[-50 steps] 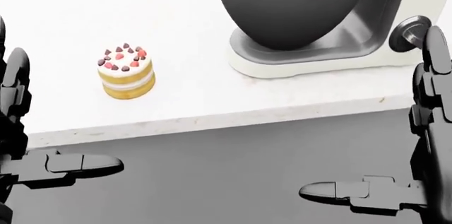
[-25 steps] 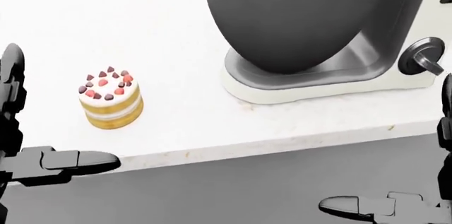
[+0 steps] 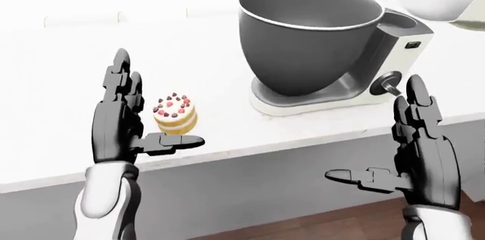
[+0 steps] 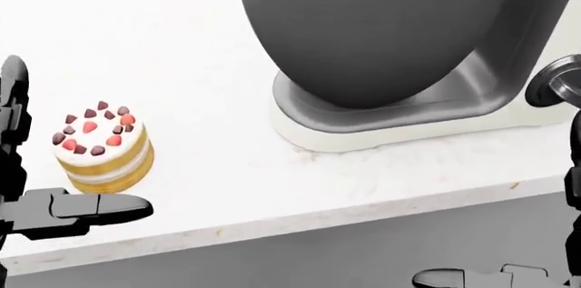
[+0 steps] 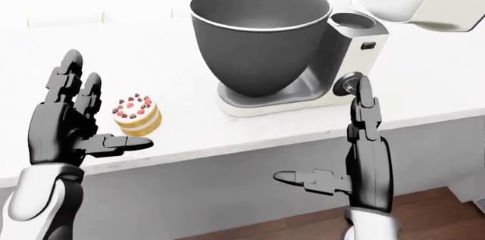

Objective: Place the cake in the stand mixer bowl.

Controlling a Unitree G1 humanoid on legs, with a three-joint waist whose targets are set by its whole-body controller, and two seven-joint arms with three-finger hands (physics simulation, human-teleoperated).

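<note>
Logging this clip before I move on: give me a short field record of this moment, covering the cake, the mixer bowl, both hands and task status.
cake: small layered cake upright on the white counter, to the left of the mixer in the left-eye view
bowl: dark stand mixer bowl seated on the mixer base, interior looks empty
mixer: white stand mixer, head tilted up
left hand: open, beside the cake, thumb below it in the view, not gripping
right hand: open, holding nothing
status: cake not yet picked up
</note>
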